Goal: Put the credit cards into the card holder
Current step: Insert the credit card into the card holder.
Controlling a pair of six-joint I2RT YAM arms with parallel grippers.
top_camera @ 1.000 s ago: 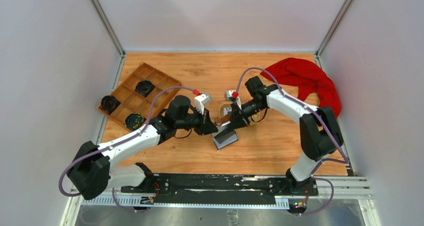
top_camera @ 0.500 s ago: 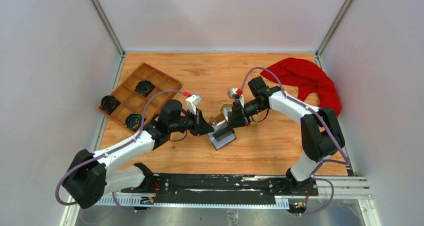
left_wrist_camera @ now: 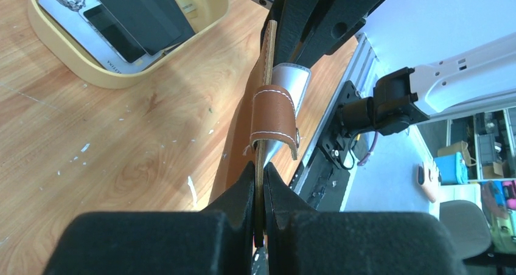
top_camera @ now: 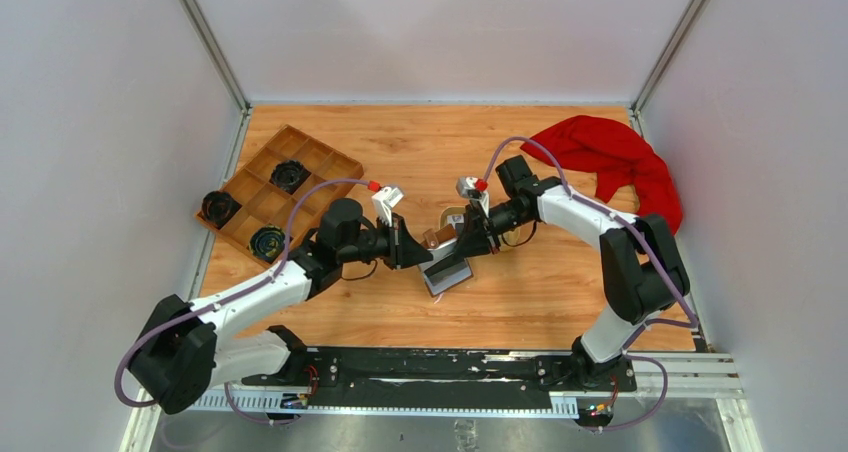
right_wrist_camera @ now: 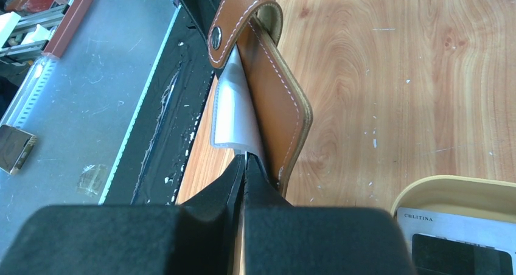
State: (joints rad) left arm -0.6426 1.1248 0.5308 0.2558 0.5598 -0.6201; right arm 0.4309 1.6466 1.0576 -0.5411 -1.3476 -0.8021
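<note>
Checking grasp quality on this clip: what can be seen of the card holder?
The card holder is tan-brown and leather-like, with white stitching, a strap with a metal snap, and pale grey inner pockets. It is held open and on edge over the table. The left end effector pinches its leather flap, and the right end effector pinches a grey pocket sheet.

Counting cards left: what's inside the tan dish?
Dish holds a black card stacked over whitish printed cards; anything beneath is covered, so no count.

My left pincer (top_camera: 418, 251) and right pincer (top_camera: 463, 249) meet mid-frame, the card holder (top_camera: 434, 239) filling the gap between them. Bare surface (top_camera: 420, 142) opens top centre; wooden tray (top_camera: 326, 145) blocks upper left, red cloth (top_camera: 615, 157) upper right.
</note>
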